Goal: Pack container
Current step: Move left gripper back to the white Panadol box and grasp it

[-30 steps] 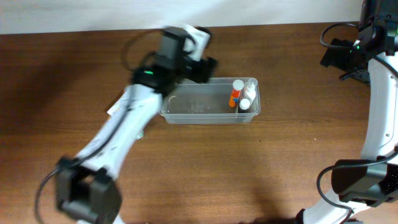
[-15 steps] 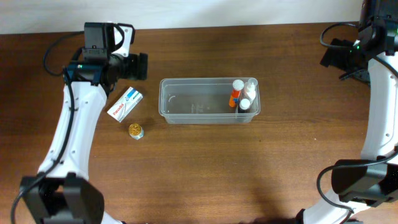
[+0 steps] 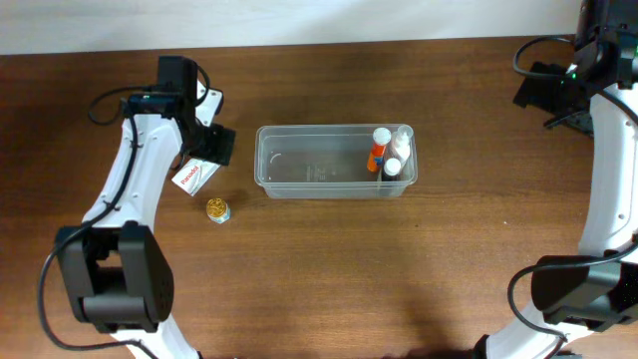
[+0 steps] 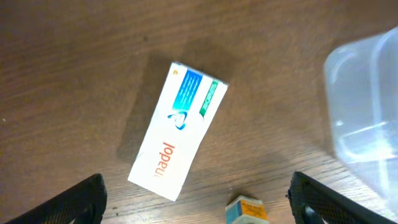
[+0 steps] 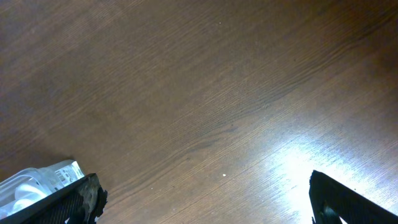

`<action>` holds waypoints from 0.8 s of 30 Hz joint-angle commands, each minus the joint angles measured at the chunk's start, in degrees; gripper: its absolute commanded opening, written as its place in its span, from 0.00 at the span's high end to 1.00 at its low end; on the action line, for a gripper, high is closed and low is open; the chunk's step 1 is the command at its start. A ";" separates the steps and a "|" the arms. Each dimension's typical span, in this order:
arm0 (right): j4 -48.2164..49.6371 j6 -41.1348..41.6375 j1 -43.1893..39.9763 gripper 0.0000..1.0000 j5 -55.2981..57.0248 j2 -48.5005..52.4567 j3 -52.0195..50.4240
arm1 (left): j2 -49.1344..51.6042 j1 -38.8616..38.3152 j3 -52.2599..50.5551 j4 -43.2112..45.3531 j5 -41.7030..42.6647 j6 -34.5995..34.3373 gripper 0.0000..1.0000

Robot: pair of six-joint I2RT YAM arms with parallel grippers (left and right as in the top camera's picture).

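Table [image 3: 329,279]: brown wood.
Container [image 3: 319,189]: clear tub, bottles [image 3: 387,152] in its right end.
Left hand [image 4: 199,202]: left of container, above box [image 4: 177,140], spread wide, empty.
Right hand [image 5: 208,199]: far right of container, spread wide, empty.

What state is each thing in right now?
container: lidless, partly packed.
bottles: inside container, at the end nearest the right arm.
box: flat on table, outside container.
gold-topped item: on table, outside container.
left gripper: jaws open, empty, above box.
right gripper: jaws open, empty.
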 commanded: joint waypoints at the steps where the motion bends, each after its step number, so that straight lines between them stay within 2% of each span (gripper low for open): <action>1: 0.00 0.70 -0.15 0.02 0.74 -0.44 0.72 | 3.21 0.83 0.17 -0.20 -1.95 3.04 0.06; 14: 0.00 0.70 -0.15 0.02 0.74 -0.44 0.72 | 11.63 5.38 0.17 3.48 -3.10 7.41 0.06; 24: 0.00 0.70 -0.15 0.02 0.74 -0.44 0.72 | 12.41 5.64 0.17 5.07 3.39 14.19 0.06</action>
